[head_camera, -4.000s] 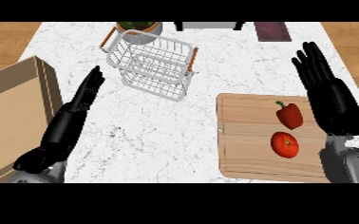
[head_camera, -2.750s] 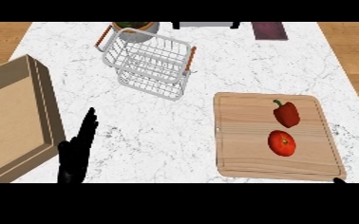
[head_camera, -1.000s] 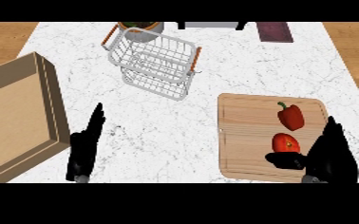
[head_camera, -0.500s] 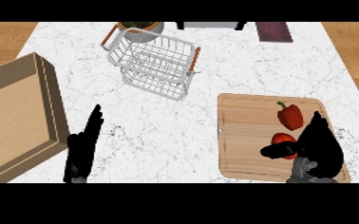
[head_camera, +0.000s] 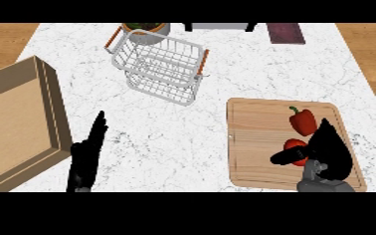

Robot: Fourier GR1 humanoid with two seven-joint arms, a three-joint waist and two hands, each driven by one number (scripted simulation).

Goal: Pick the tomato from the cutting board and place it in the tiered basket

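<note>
The tomato [head_camera: 296, 145] lies on the cutting board [head_camera: 257, 129] at 4 o'clock, just under a red pepper [head_camera: 303, 121]. The right hand [head_camera: 329, 149] covers its 3 o'clock side, fingers [head_camera: 323, 132] straight, thumb spread below, nothing gripped. Likely smooth, round and soft-skinned: best taken across its widest part.

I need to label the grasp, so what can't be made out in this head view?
Tomato: partly hidden under the right hand, head view; whether it is gripped cannot be told.
Grey object at the counter's far edge: cut off by the view's top.
Pot behind the tiered basket: partly hidden by the basket's wires.
</note>
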